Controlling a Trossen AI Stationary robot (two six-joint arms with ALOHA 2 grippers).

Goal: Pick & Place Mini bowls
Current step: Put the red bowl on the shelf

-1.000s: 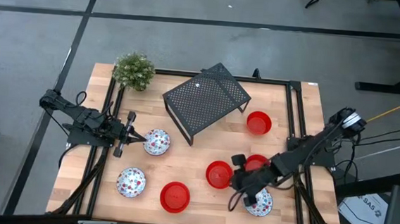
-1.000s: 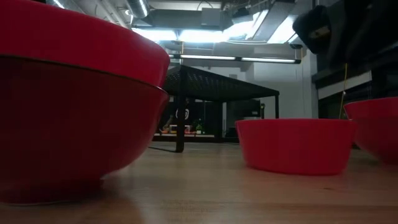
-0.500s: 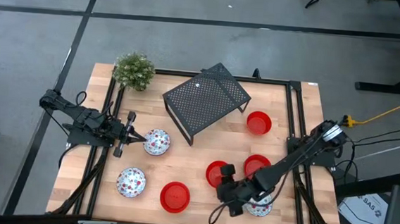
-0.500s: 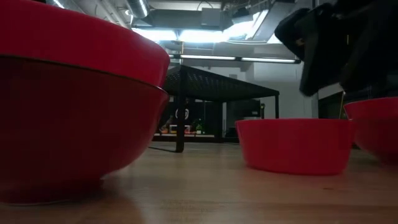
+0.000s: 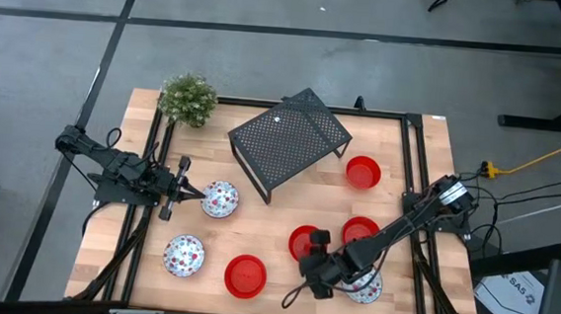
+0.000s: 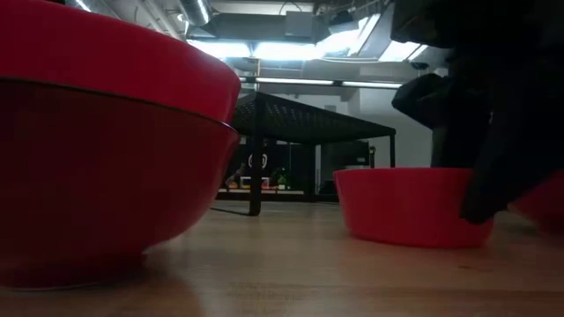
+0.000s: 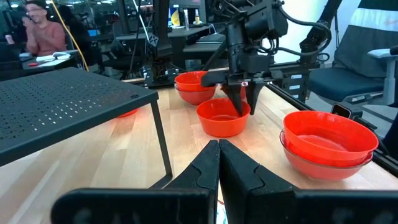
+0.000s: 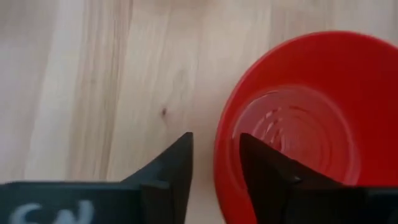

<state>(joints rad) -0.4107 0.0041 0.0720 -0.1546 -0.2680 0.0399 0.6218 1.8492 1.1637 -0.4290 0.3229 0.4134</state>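
Note:
Several mini bowls sit on the wooden table (image 5: 276, 226): plain red ones (image 5: 363, 171), (image 5: 361, 228), (image 5: 244, 275) and floral ones (image 5: 220, 199), (image 5: 183, 255), (image 5: 364, 288). My right gripper (image 5: 312, 250) is open and points down over the near edge of another red bowl (image 5: 301, 242). In the right wrist view (image 8: 216, 138) one finger stands inside that bowl's rim (image 8: 219, 134) and one outside. My left gripper (image 7: 218, 149) is shut and waits beside the floral bowl by the table's left side. My right gripper comes from above, pointing down, with its fingers (image 8: 261, 165) on either side of the red bowl's rim (image 8: 219, 155). The bowl stands upright on the table. I cannot tell whether the fingers touch it.
A black mesh rack (image 5: 290, 141) stands at the far middle of the table and a small green plant (image 5: 188, 98) at the far left corner. In the low view a stacked red bowl (image 6: 106, 158) fills the left. A person (image 7: 43, 31) sits beyond the table.
My right gripper has moved toward the table's left and down, closer to the red bowl at the near middle, where its fingers now straddle the rim. The bowls have stayed where they were.

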